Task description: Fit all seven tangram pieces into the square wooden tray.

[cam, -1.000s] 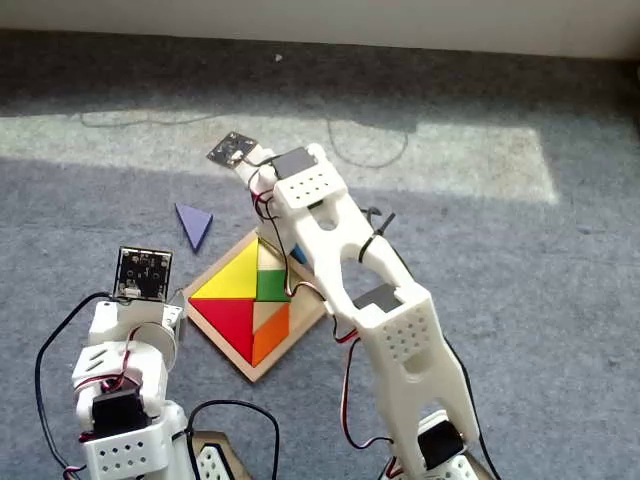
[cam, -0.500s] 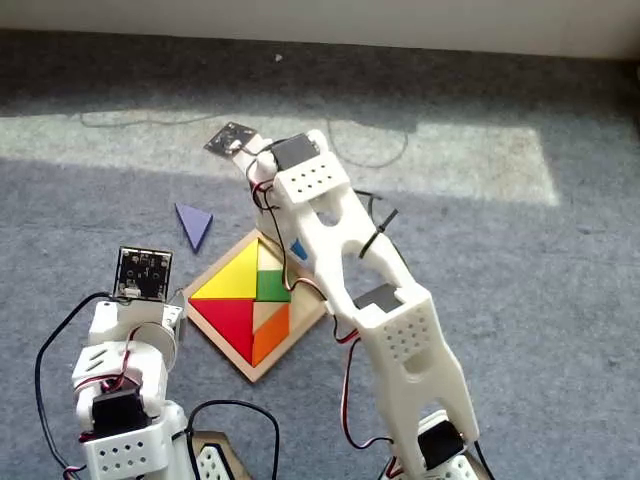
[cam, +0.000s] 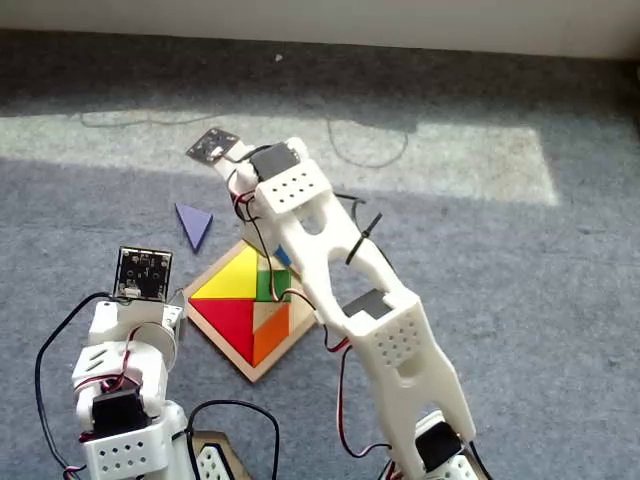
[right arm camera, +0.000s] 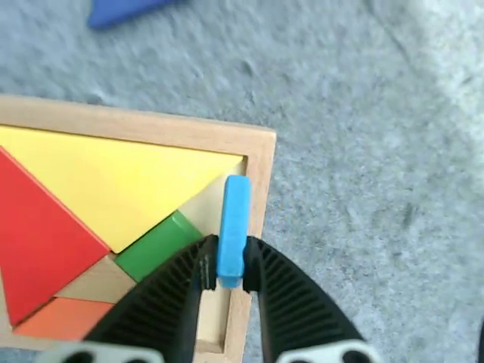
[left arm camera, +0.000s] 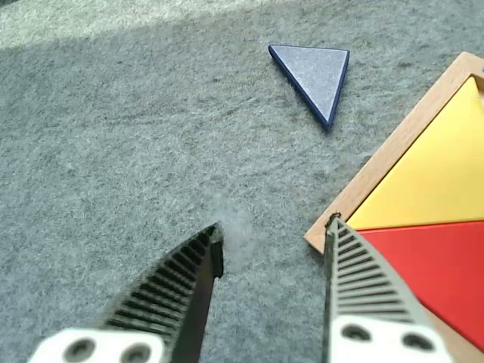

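Right gripper [right arm camera: 229,255] is pinched narrow on a light blue piece [right arm camera: 235,227], held on edge between the two black fingers. In the right wrist view the piece hangs over a strip of bare wood inside the square wooden tray [right arm camera: 261,174], just beside the rim and next to the green piece [right arm camera: 151,246]. Whether it touches the tray floor cannot be told.

In the high view the tray [cam: 215,262] lies a little left of centre, turned like a diamond on the grey carpet [cam: 520,300]. It holds the yellow triangle [cam: 232,278], the red triangle [cam: 225,318], the green piece and an orange piece [cam: 272,335]. The white right arm [cam: 330,270] stretches up from the lower right edge and crosses the tray's right corner, hiding that part.

A purple triangle [cam: 195,224] lies flat on the carpet to the upper left of the tray, apart from it.

The left arm [cam: 125,370] sits in the lower left. The left gripper [left arm camera: 274,227] stands wide apart and holds nothing, one fingertip over the carpet, the other at the tray's near corner.

A thin cable [cam: 370,160] loops on the sunlit band of carpet above the tray.
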`<state>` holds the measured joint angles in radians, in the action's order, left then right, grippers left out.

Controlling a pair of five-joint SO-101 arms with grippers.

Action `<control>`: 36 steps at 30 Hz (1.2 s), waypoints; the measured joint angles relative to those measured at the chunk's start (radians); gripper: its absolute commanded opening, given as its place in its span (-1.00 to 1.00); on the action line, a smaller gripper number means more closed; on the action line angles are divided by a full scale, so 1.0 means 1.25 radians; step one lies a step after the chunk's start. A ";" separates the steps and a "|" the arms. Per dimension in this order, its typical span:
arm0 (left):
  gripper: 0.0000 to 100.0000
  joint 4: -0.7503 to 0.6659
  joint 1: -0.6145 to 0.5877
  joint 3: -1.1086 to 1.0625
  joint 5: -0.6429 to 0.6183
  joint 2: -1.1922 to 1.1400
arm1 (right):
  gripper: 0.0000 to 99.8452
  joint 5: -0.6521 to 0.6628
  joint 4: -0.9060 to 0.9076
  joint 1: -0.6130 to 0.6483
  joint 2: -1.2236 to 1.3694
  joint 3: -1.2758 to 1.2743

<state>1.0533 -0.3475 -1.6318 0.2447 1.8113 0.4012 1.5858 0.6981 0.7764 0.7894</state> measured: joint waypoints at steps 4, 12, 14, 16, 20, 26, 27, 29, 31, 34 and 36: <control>-0.54 0.000 0.000 0.000 0.000 0.000 | -0.85 -0.002 0.000 0.012 0.047 0.017; -0.54 0.000 0.000 0.000 0.000 0.000 | -0.71 -0.041 0.074 0.034 0.049 0.068; -0.54 0.000 0.000 0.000 0.000 0.000 | -0.71 -0.045 0.095 0.036 0.049 0.083; -0.54 0.000 0.000 0.000 0.000 0.000 | -0.71 -0.047 0.108 0.036 0.049 0.095; -0.54 0.000 0.000 0.000 0.000 0.000 | -0.71 -0.047 0.115 0.044 0.049 0.098; -0.54 0.000 0.000 0.000 0.000 0.000 | -0.71 -0.047 0.115 0.090 0.049 0.098; -0.54 0.000 0.000 0.000 0.000 0.000 | -0.71 -0.047 0.115 0.095 0.049 0.098; -0.54 0.000 0.000 0.000 0.000 0.000 | -0.71 -0.047 0.115 0.102 0.049 0.098; -0.54 0.000 0.000 0.000 0.000 0.000 | -0.71 -0.047 0.115 0.103 0.049 0.098; -0.54 0.000 0.000 0.000 0.000 0.000 | -0.71 -0.047 0.115 0.103 0.049 0.098; -0.54 0.000 0.000 0.000 0.000 0.000 | -0.71 -0.047 0.115 0.103 0.049 0.098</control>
<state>1.0533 -0.3475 -1.6318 0.2447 1.8113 0.3429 1.7300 0.8270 0.8378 0.9122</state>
